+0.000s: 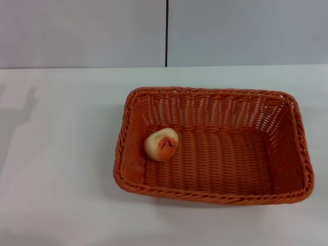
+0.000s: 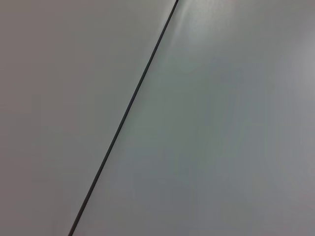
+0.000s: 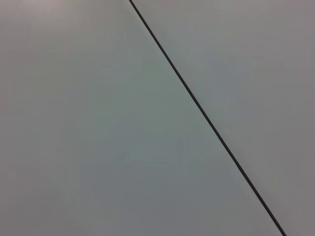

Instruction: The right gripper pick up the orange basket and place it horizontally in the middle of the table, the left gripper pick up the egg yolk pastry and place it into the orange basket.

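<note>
pastry in place: the egg yolk pastry lies inside my orange basket, at its left end against the woven wall. the basket sits lengthwise on the white bench, right of centre. neither my left gripper nor my right gripper is in view, so i cannot tell how their jaws stand; both wrist cameras face a grey panelled wall.
</note>
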Available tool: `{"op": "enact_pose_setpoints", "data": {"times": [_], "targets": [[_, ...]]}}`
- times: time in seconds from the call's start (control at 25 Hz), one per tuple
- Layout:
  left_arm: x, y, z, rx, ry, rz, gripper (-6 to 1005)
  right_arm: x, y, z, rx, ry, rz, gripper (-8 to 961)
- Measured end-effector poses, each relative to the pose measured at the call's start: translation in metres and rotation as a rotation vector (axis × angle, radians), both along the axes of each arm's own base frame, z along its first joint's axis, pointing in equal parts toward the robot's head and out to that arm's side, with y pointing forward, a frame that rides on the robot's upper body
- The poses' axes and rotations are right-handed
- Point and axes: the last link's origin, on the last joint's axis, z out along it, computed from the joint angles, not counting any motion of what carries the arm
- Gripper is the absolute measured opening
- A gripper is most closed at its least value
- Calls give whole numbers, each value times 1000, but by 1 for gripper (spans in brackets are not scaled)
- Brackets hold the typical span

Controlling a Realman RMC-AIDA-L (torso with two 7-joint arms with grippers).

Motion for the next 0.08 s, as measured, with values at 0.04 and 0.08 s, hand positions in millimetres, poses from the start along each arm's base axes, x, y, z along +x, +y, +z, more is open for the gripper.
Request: {"op": "enact_pose_setpoints", "data": {"times": [0.04,0.08], "targets": [[0,0,0,1,0,-1,832,0,0,-1,-1,4,0,472],[0,0,0,1,0,-1,832,0,0,-1,-1,4,0,472]]}}
